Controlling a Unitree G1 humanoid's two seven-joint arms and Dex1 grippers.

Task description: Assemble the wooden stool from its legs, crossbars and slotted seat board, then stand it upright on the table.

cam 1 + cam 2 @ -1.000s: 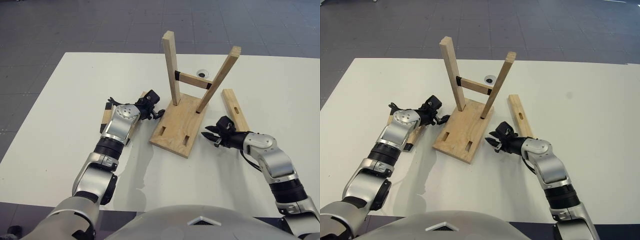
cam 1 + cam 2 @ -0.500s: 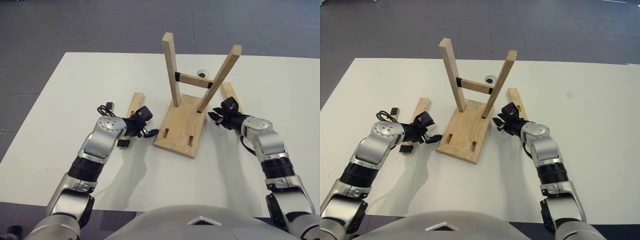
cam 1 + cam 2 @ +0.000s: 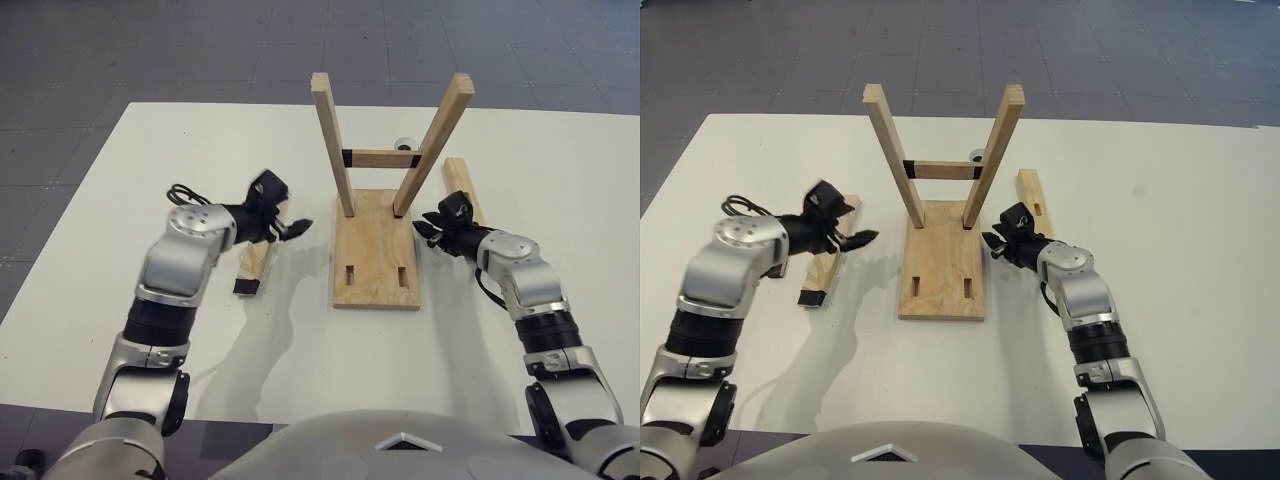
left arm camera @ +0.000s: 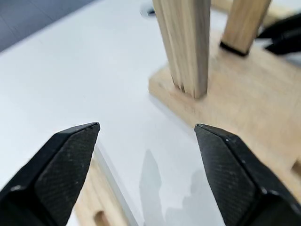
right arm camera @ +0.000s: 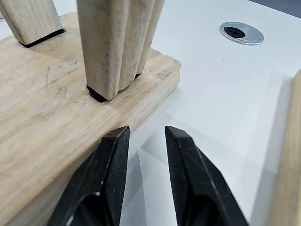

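Two legs (image 3: 332,140) joined by a crossbar (image 3: 380,158) stand in the seat board (image 3: 375,255) at frame centre; its near slots (image 3: 350,273) are vacant. My left gripper (image 3: 290,228) hangs partly open and empty over the left loose leg (image 3: 255,262). My right gripper (image 3: 425,222), narrowly parted, holds nothing beside the board's right edge. Advice: grasp a loose leg mid-length and keep it square over its slot. Hidden: the right loose leg's (image 3: 458,185) near end; I cannot make out a second crossbar.

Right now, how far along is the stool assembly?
Done: two legs and a crossbar stand in the seat board. In hand: nothing; left hand and right hand are empty. To do: two slots bare, two loose legs on the table, stool not yet upright.
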